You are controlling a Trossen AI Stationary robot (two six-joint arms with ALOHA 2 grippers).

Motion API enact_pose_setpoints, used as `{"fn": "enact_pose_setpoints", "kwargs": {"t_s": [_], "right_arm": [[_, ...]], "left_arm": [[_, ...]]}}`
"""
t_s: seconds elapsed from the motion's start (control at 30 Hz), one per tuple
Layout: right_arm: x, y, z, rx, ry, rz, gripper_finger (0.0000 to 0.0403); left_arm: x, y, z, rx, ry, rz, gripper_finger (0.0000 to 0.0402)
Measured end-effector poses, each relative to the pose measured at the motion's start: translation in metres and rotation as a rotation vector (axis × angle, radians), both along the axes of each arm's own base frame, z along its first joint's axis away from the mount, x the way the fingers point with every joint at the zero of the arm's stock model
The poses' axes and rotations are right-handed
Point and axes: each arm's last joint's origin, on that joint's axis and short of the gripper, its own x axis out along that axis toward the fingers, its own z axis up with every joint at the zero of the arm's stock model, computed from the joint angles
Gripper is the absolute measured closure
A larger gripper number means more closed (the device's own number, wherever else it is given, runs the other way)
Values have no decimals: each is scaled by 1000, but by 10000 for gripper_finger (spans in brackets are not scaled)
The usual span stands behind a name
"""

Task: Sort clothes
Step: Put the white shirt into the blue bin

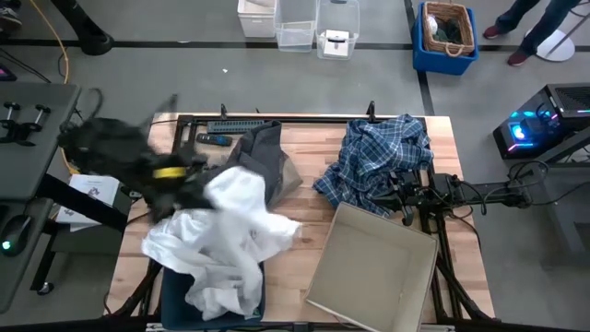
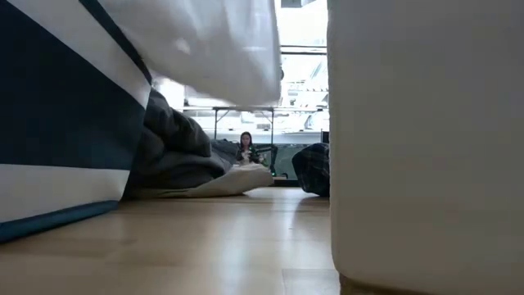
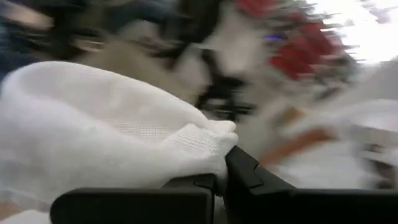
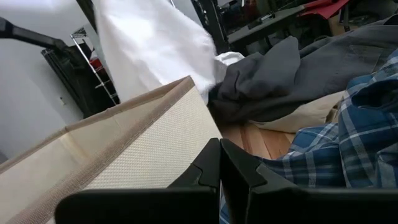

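Observation:
My left gripper is shut on the white shirt, which is raised at the table's left and drapes down over the dark blue bin. The dark grey garment lies on the table's far middle on top of the tan garment. The blue-and-white plaid shirt lies crumpled at the far right. My right gripper is shut and empty at the plaid shirt's near edge, beside the tan box. I cannot pick out the small white piece. My left gripper pinches a bunched fold of the white shirt between its two fingers, in several layers. The held part is lifted above the table. The rest of the shirt hangs slack below it and lies over the bin.
The tan box stands open at the near right, its wall close to my right gripper. The bin stands at the near left. Bare wood shows between the garments and the box. A person sits in the room beyond the table.

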Motion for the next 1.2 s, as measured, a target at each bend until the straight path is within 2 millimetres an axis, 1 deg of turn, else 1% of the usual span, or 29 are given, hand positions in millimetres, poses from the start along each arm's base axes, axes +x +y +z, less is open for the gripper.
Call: {"fn": "enact_pose_setpoints", "kwargs": {"t_s": [0.1,0.2,0.27,0.33,0.4,0.47,0.53,0.6,0.63,0.67,0.77,0.83,0.9,0.97,1.0,1.07,1.2], "right_arm": [[0,0,0,0,0,0,402],[0,0,0,0,0,0,402],[0,0,0,0,0,0,402],[0,0,0,0,0,0,402],[0,0,0,0,0,0,402],[0,0,0,0,0,0,402],[0,0,0,0,0,0,402],[0,0,0,0,0,0,402],[0,0,0,0,0,0,402],[0,0,0,0,0,0,402],[0,0,0,0,0,0,402],[0,0,0,0,1,0,402],[0,0,0,0,0,0,402],[0,0,0,0,0,0,402],[0,0,0,0,0,0,402],[0,0,0,0,0,0,402],[0,0,0,0,0,0,402]], "left_arm": [[-25,-13,20,-145,-28,-96,401],[-44,-25,34,-268,-54,-176,401],[-54,-30,37,-344,-12,-218,401],[-62,-34,35,-414,84,-223,401],[-68,-36,26,-467,245,-181,401],[-75,-38,11,-489,462,-106,401],[-82,-39,-8,-461,716,-30,401],[-92,-40,-25,-384,1004,23,401],[-94,-46,-29,-382,1088,-8,401],[-96,-50,-31,-398,1116,-46,402],[-107,-53,-39,-397,1241,10,401],[-116,-55,-40,-396,1309,-23,401],[-120,-59,-46,-396,1371,25,401],[-120,-63,-56,-387,1382,99,401],[-119,-65,-63,-366,1364,136,401],[-111,-71,-79,-313,1277,214,401],[-85,-83,-113,-266,1063,430,401]]}}
